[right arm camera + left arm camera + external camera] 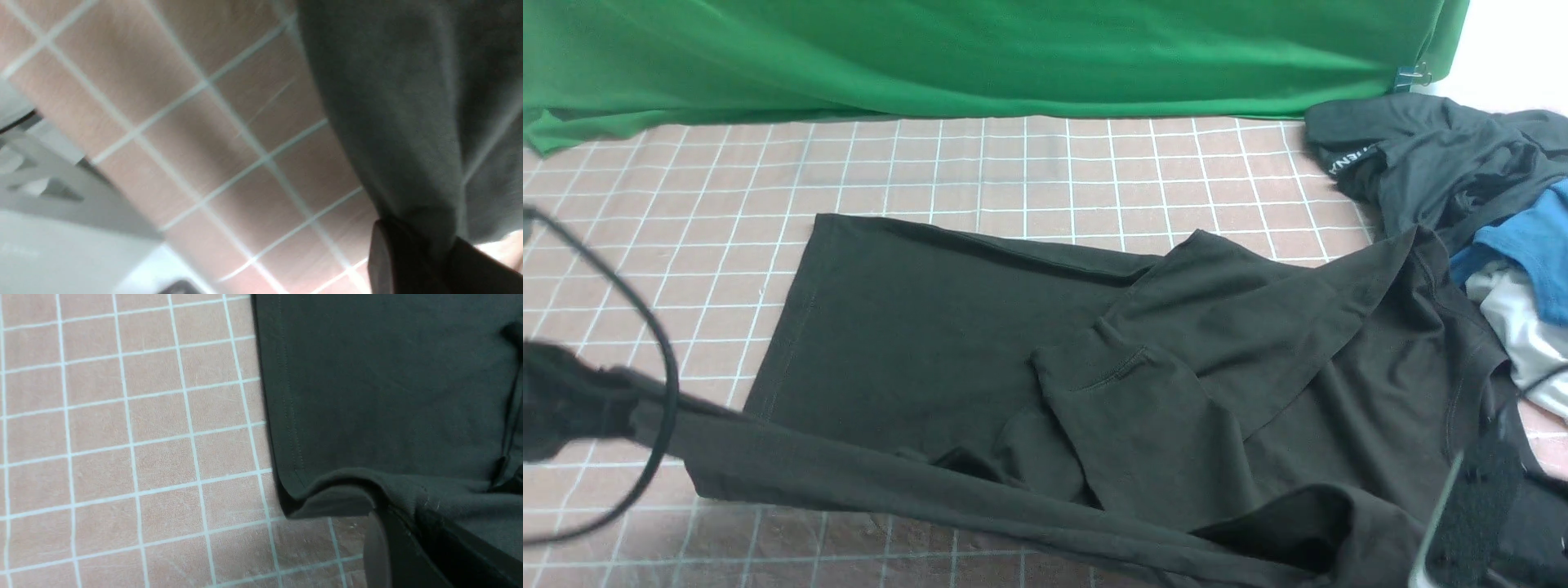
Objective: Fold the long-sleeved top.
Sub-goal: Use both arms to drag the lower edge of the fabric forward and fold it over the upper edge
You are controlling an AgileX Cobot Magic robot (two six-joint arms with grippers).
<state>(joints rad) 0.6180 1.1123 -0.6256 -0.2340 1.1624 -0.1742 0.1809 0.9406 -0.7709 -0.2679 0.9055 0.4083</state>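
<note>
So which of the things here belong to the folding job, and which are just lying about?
Job:
- long-sleeved top
- left gripper, pinching its near edge
- right gripper, pinching the top

Lying about:
- dark grey garment
- blue shirt
- white cloth
- green backdrop

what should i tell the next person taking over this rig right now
Left hand: shut on the near edge of the long-sleeved top, lifted off the table at the near left.
Right hand: shut on the same edge at the near right, close to the neck end.
The top lies across the checked mat, hem to the left, neck to the right, one sleeve folded over the body.
Pile of other clothes at the far right; the top's shoulder reaches its edge.
Done: top spread, sleeve in, near edge gripped.
Left: carry the near edge over the body, then fold the top across and smooth it.
</note>
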